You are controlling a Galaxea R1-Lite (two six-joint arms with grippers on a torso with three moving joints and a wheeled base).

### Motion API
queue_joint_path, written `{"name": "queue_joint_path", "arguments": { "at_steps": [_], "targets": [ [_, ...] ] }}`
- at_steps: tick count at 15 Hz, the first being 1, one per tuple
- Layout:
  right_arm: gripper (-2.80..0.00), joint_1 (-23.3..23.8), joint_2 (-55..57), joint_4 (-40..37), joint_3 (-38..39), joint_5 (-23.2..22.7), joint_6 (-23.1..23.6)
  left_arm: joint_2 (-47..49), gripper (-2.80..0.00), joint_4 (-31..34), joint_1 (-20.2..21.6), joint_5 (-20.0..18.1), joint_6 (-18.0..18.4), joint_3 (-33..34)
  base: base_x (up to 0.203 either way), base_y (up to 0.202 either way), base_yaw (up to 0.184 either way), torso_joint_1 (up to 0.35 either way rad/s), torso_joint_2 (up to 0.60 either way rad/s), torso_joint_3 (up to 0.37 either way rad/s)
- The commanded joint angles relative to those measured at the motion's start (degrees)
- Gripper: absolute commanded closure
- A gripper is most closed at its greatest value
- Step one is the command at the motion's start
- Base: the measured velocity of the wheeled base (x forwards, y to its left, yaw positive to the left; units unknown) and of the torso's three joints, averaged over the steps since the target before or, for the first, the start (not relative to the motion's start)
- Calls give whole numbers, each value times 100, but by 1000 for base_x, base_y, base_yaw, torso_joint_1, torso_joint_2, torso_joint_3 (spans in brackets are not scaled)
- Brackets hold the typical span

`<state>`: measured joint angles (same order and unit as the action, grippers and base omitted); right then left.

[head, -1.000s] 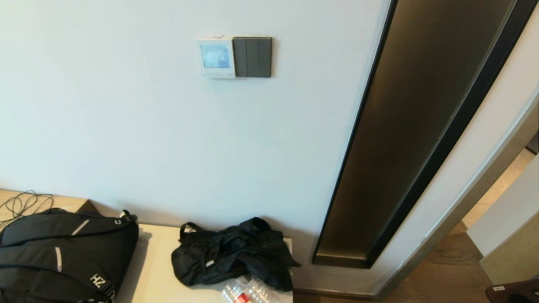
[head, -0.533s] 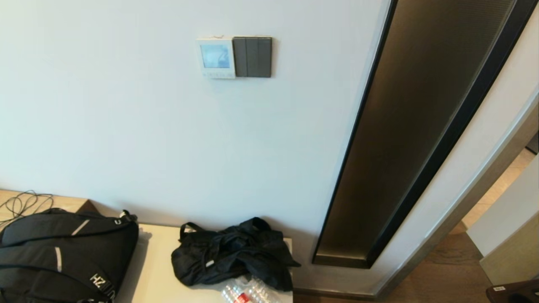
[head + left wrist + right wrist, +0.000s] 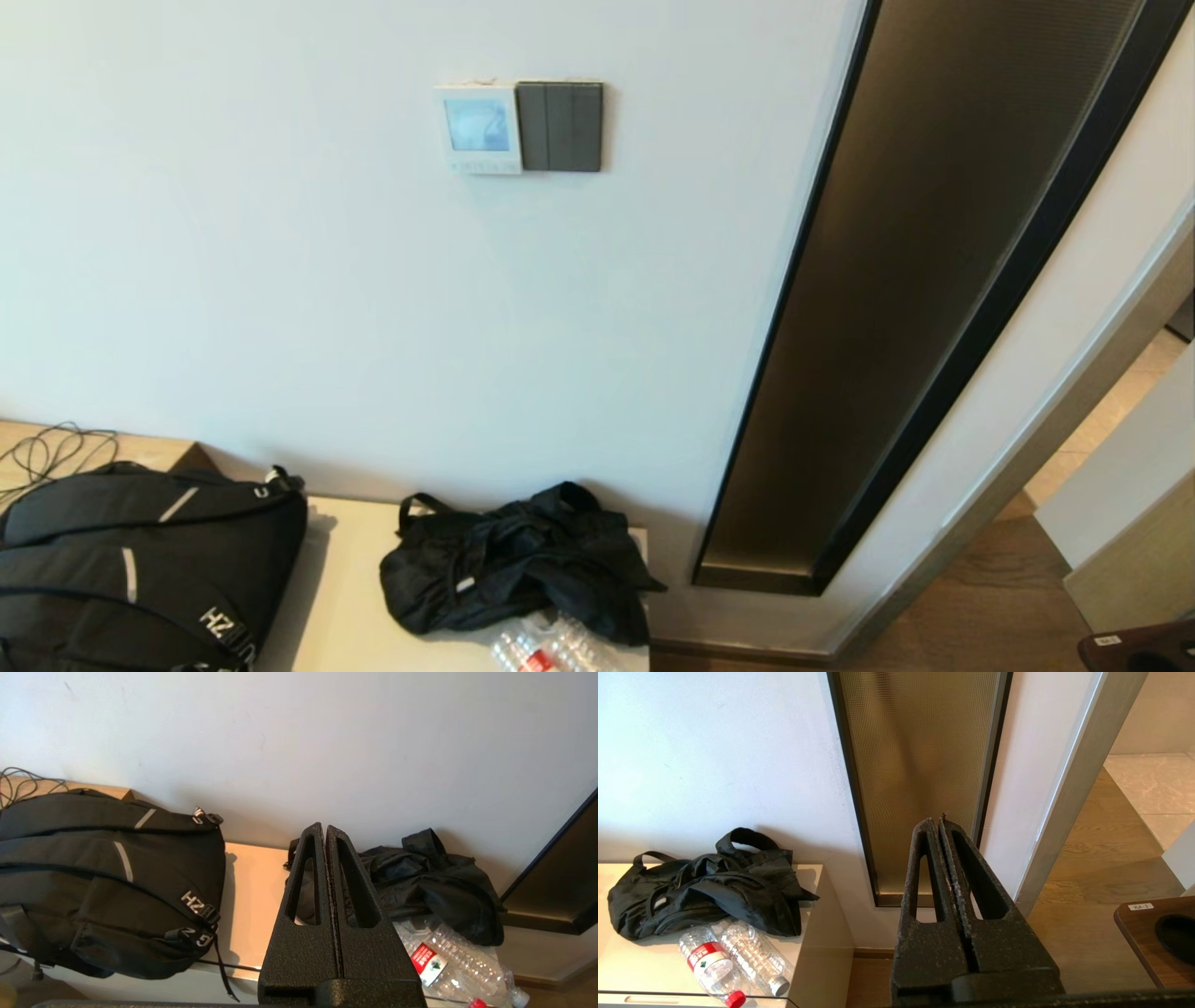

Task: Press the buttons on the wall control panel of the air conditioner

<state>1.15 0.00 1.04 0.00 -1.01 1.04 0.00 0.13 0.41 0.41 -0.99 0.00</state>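
Observation:
The white wall control panel (image 3: 478,128) hangs high on the wall in the head view, its screen lit blue. The row of tiny white buttons (image 3: 482,165) runs along its bottom edge. A dark grey three-rocker switch plate (image 3: 560,126) sits right beside it. Neither arm shows in the head view. My left gripper (image 3: 325,828) is shut and empty, low over the cabinet, pointing at the wall. My right gripper (image 3: 937,821) is shut and empty, low, pointing at the bronze glass strip. The panel is out of both wrist views.
A black backpack (image 3: 131,569), a crumpled black bag (image 3: 513,560) and clear plastic bottles (image 3: 551,649) lie on a cream cabinet (image 3: 345,597) against the wall. A tall bronze glass strip (image 3: 934,280) stands to the right. A wooden table corner (image 3: 1139,649) is at the lower right.

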Motion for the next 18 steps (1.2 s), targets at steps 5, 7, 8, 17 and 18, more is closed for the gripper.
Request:
{"name": "queue_joint_path", "arguments": {
  "at_steps": [5,7,8,17,18],
  "targets": [
    [0,0,9,2,9,-4,2,0,0,-2,-5,2,-7,0,0,0,0,0,0,0],
    [0,0,9,2,9,-4,2,0,0,-5,2,2,-16,0,0,0,0,0,0,0],
    [0,0,9,2,0,-4,2,0,0,-5,2,2,-16,0,0,0,0,0,0,0],
    [0,0,9,2,6,-2,2,0,0,-5,-2,0,-18,0,0,0,0,0,0,0],
    [0,0,9,2,9,-4,2,0,0,-5,2,2,-24,0,0,0,0,0,0,0]
  ]
}}
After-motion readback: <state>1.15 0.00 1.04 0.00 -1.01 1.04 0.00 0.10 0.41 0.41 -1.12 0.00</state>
